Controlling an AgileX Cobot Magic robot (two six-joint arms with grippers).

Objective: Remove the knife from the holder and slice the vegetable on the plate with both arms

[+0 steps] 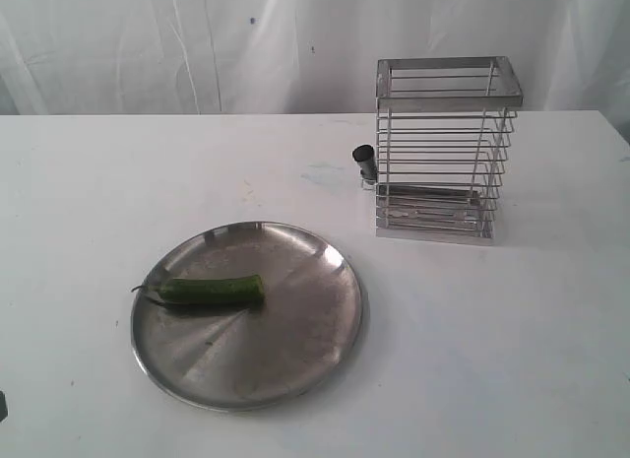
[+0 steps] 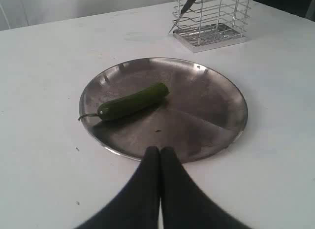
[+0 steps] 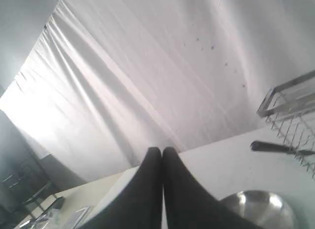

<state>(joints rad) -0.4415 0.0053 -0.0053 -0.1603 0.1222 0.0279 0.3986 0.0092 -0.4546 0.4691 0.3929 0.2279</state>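
Note:
A dark green vegetable (image 1: 212, 290) with a thin curled stem lies on the left half of the round steel plate (image 1: 305, 330). The wire holder (image 1: 443, 148) stands behind and to the right of the plate. The knife's black handle (image 1: 364, 163) pokes out through the holder's left side. Neither arm shows in the exterior view. In the left wrist view my left gripper (image 2: 160, 151) is shut and empty, just short of the plate's rim (image 2: 231, 135), with the vegetable (image 2: 133, 102) beyond it. My right gripper (image 3: 161, 151) is shut and empty, pointing at the backdrop; the knife handle (image 3: 268, 147) and holder (image 3: 290, 103) lie off to one side.
A white cloth backdrop (image 1: 197, 44) hangs behind the white table (image 1: 512, 330). In the right wrist view, furniture and clutter (image 3: 29, 199) show beyond the table's edge.

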